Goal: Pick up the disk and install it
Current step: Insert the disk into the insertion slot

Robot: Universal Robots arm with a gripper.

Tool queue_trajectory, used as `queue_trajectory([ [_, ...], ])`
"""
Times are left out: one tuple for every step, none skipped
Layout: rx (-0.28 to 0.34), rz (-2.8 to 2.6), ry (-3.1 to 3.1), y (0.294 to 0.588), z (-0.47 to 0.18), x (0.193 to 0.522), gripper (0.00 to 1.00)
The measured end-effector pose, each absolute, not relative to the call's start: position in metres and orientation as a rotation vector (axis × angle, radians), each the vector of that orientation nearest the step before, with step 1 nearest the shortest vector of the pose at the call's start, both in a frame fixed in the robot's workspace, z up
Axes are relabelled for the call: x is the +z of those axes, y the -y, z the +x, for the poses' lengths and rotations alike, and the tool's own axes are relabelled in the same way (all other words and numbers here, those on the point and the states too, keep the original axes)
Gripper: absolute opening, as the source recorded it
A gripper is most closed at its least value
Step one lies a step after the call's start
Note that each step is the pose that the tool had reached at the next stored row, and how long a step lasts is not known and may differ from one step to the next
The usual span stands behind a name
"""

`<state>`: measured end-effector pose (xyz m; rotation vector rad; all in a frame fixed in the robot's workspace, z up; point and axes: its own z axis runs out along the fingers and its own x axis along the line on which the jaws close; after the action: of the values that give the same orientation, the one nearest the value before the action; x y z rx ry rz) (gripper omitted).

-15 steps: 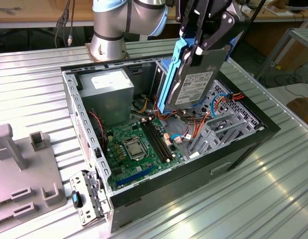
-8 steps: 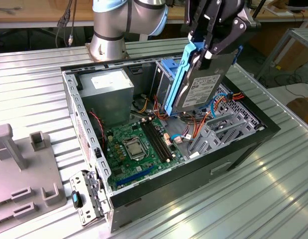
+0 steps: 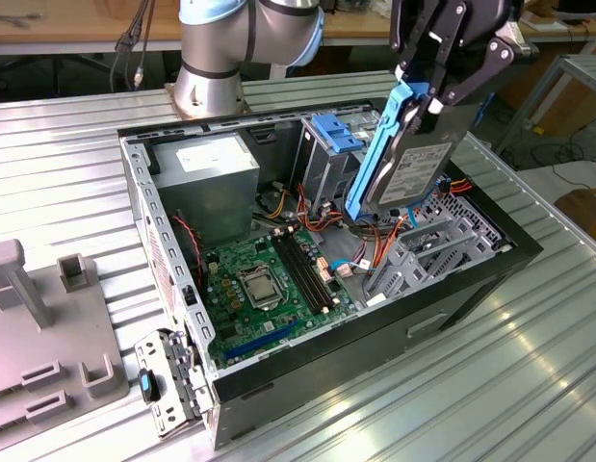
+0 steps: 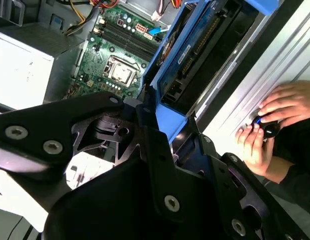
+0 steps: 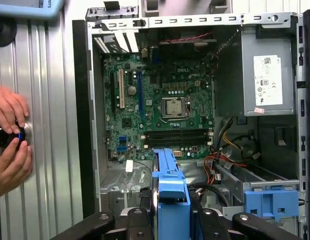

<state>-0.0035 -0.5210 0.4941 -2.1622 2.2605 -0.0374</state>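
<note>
The disk, a dark grey drive in a bright blue carrier frame, hangs tilted on edge above the open computer case, over the drive cage on the exterior view's right. My gripper is shut on the disk's upper end, its black fingers clamped on the blue frame. In the second wrist view the disk reaches away from my gripper toward the motherboard. The first wrist view has the blue carrier edge-on between the gripper's black links.
Inside the case are the green motherboard, a grey power supply, loose cables and a fixed blue bracket on the cage. A person's hands work a control beside the case. A grey fixture stands at the exterior view's left.
</note>
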Motion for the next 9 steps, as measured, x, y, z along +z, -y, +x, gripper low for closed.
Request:
queue_trajectory([
  [-0.037, -2.162, -2.261, 0.524, -0.002, 0.494, 0.37],
  [-0.037, -2.162, -2.261, 0.526, -0.001, 0.494, 0.37],
  [-0.037, -2.162, -2.261, 0.528, -0.001, 0.493, 0.37],
  [-0.037, -2.162, -2.261, 0.531, 0.001, 0.493, 0.37],
  [-0.037, -2.162, -2.261, 0.533, 0.002, 0.493, 0.37],
  [-0.037, -2.162, -2.261, 0.535, 0.002, 0.493, 0.37],
  [-0.037, -2.161, -2.261, 0.536, 0.004, 0.492, 0.37],
  [-0.037, -2.161, -2.261, 0.537, 0.005, 0.492, 0.37],
  [-0.038, -2.161, -2.262, 0.538, 0.008, 0.491, 0.37],
])
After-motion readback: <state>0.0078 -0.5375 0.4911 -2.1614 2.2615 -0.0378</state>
